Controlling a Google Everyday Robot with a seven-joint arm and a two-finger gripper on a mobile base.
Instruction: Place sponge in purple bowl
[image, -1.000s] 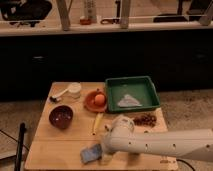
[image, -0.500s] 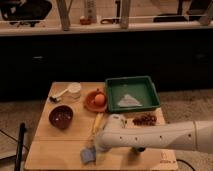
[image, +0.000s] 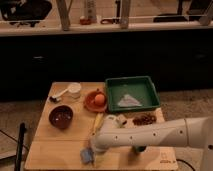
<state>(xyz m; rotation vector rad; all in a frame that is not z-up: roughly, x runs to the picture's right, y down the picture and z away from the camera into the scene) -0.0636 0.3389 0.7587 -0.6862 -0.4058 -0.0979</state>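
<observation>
The bench is laid out as it was a second ago: nothing on it seems to have been knocked or carried off. What has changed is the big white arm. It reaches in from the right and has crept slightly further left across the near edge, but its end still sits right over the front of the bench as before.

The green tray at the back right, the orange dish with its fruit and the banana have all kept their places. The purple bowl stands on the left side with nothing blue in it, well apart from the arm's tip and further back.

The sponge, a small blue block, lies flat near the front edge. It may have shifted slightly left, though I would not swear to it. The claw has come down onto it or just above it, at the block's right end. From where I stand I cannot tell whether the claw is spread or already pinching.

To my eye this is the reach finishing and the pick-up about to happen. The sponge is not yet lifted, so the carry to the bowl remains to be done.
</observation>
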